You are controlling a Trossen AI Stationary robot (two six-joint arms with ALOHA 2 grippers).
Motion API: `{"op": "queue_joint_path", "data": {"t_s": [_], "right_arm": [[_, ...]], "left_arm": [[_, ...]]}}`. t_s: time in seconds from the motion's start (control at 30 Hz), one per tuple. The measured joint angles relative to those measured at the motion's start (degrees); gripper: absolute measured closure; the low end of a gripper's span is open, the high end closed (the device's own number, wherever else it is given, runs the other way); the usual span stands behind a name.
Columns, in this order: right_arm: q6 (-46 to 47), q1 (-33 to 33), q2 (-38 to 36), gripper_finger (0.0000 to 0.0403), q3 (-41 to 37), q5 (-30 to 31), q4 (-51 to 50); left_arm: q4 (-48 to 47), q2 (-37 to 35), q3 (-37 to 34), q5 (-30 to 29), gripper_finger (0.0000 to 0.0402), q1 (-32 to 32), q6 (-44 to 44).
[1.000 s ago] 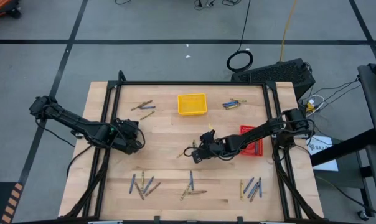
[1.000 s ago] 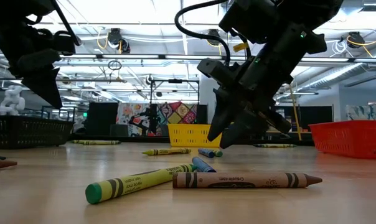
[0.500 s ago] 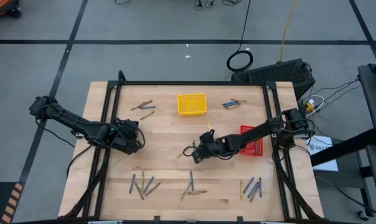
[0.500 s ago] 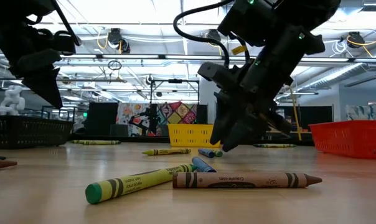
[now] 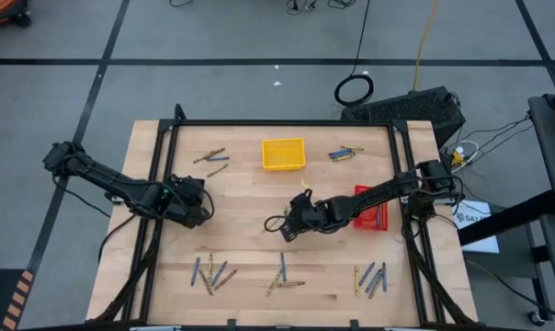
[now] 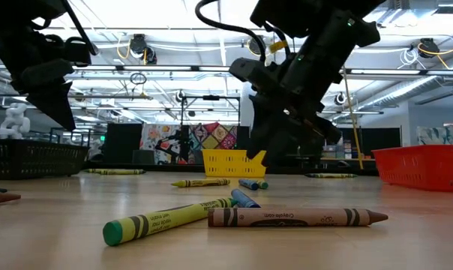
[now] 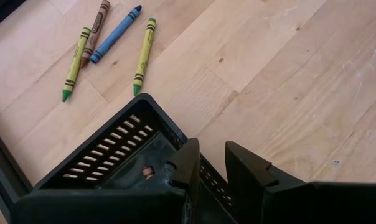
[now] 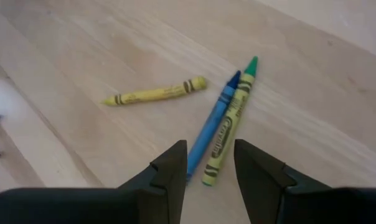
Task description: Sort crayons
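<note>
Crayons lie in small groups on the wooden table. Right in front of my right gripper are a blue crayon, a yellow-green one and a yellow one. That gripper hangs open above them at mid-table, touching nothing. My left gripper waits at the table's left. It stands open by a narrow gap over the wall of a black tray, which has a brownish crayon inside.
A yellow tray stands at the far middle and a red tray at the right, beside my right arm. More crayons lie at the far left, the far right and along the near edge.
My right gripper has risen a little above the crayons and rolled slightly, drifting a bit toward the table's left. Its fingers stay open. The crayons have not moved.
</note>
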Motion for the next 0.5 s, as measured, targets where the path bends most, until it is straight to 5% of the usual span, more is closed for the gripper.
{"op": "queue_joint_path", "data": {"t_s": [0.5], "right_arm": [[0.3, 0.0, 0.11, 0.0307, 2.01, -2.55, -3.06]], "left_arm": [[0.0, -0.02, 0.0, -0.66, 0.0324, 0.02, 0.02]]}}
